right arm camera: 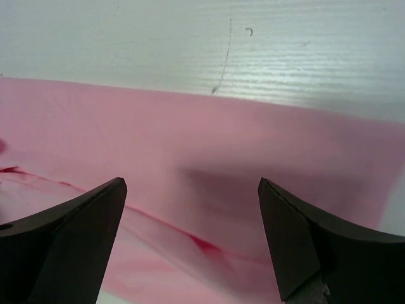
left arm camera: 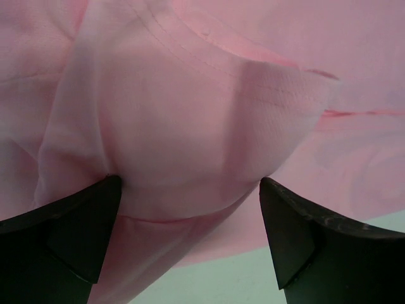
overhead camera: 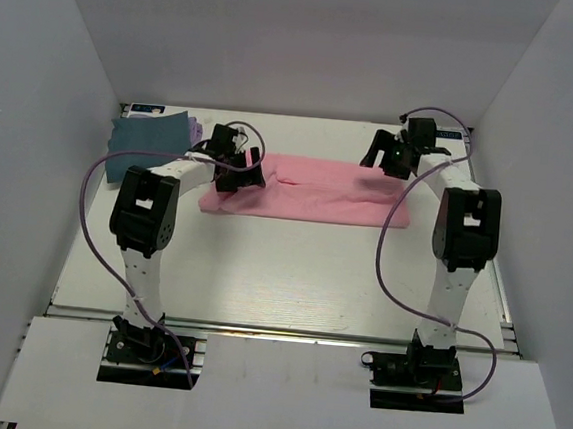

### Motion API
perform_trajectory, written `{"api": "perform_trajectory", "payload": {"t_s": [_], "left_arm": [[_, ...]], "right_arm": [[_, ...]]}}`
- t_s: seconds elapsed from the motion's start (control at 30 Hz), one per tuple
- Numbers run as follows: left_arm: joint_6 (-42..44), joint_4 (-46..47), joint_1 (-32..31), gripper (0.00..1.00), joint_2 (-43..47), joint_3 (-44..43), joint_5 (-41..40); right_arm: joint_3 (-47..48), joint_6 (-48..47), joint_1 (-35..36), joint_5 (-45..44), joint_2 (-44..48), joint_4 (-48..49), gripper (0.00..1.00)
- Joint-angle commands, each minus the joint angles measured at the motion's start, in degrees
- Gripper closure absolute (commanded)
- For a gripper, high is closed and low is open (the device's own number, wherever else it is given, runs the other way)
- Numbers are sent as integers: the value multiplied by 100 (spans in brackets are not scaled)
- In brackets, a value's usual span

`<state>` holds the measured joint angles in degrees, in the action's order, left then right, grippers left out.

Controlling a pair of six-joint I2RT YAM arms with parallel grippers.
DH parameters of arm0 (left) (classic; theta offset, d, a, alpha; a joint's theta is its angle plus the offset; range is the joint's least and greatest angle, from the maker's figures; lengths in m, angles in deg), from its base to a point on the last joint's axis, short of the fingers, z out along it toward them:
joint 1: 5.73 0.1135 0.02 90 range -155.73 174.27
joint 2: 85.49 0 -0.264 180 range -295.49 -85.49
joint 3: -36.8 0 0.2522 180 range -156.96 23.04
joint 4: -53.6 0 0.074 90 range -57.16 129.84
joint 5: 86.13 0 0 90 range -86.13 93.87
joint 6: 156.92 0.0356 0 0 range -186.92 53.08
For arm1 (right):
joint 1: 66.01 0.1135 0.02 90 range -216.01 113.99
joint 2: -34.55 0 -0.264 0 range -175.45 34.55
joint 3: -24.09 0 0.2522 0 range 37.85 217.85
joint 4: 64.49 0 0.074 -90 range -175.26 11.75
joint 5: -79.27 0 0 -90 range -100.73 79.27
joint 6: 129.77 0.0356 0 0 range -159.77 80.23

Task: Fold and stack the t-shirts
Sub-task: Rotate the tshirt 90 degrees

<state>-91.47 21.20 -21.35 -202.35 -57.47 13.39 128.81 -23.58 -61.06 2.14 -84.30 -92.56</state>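
Pink t-shirt lies in a long band; left gripper and right gripper at its ends, jaws spread wide.

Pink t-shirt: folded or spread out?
Folded: the pink t-shirt lies as a long narrow band on the table, and overlapping layers show in the left wrist view.

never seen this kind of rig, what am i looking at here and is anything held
Two robot arms, left arm and right arm, stand at the near edge of a table. One picture looks down from above; the other two come from wrist cameras, the dark wedges being each arm's jaws. A pink t-shirt, folded into a long strip, lies across the table; a teal-blue t-shirt sits far left. Both pairs of jaws stand open at the pink cloth, so nothing is held.
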Motion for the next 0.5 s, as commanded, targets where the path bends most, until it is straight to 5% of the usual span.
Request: {"api": "perform_trajectory", "payload": {"t_s": [0.0, 0.17, 0.33, 0.47], "left_arm": [[-67, -105, 24, 0, -328, -464, -98], [-67, -561, 76, 0, -1110, -1545, -371], [-6, -790, 76, 0, -2609, -3587, -258], [-58, -687, 76, 0, -3797, -5324, 258]], "right_arm": [[702, -177, 15, 190, -646, -292, 10], [478, 191, -20, -301, -781, -293, 10], [-1473, 701, 41, -162, 45, 314, 10], [-4170, 1253, 234, -162, 1883, 919, 10]]}}
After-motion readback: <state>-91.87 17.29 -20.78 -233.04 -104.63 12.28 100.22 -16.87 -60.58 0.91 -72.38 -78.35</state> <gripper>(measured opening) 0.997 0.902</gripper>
